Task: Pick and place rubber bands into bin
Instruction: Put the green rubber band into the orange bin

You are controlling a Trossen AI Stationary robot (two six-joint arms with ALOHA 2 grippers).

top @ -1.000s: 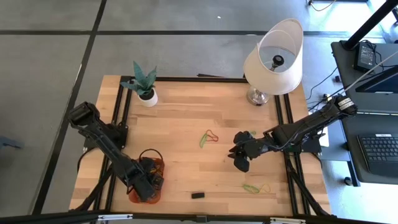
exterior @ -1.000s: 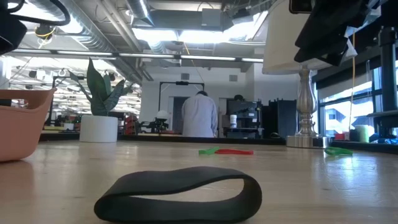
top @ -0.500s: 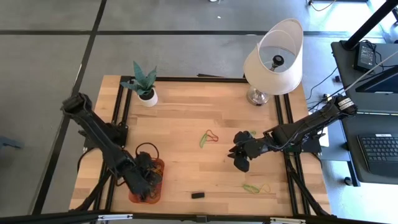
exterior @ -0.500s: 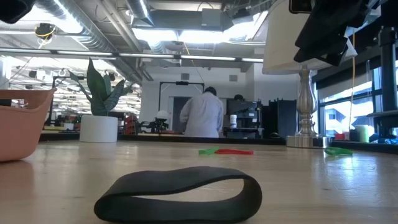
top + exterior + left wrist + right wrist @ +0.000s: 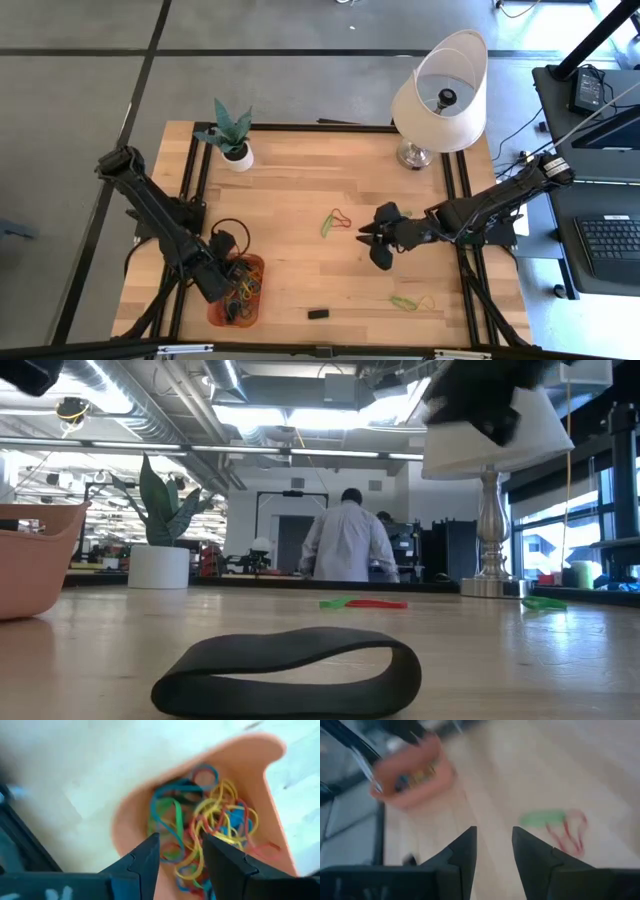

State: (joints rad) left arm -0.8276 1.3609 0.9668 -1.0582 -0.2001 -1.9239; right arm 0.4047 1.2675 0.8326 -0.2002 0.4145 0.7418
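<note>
The orange bin (image 5: pixel 240 292) sits near the table's near-left corner with many coloured rubber bands (image 5: pixel 205 822) lying in it. My left gripper (image 5: pixel 222 264) hovers open over the bin's far-left rim, empty; its fingers (image 5: pixel 150 855) frame the heap. A green and a red band (image 5: pixel 335 221) lie flat at mid-table, also in the right wrist view (image 5: pixel 555 820) and the low view (image 5: pixel 362 602). My right gripper (image 5: pixel 376 241) hangs open just right of them, above the wood. A green-yellow pair (image 5: pixel 412 301) lies near the right near corner.
A small black piece (image 5: pixel 318 313) lies near the near edge, close before the low camera (image 5: pixel 290 670). A white pot with a plant (image 5: pixel 235 150) stands far left, a lamp (image 5: pixel 438 95) far right. A person stands in the room behind (image 5: pixel 350 545).
My left gripper has risen and drawn back from over the bin's middle toward its far-left rim. My right gripper has moved a little toward the table's left, nearer the green and red bands. The person in the background has shifted right.
</note>
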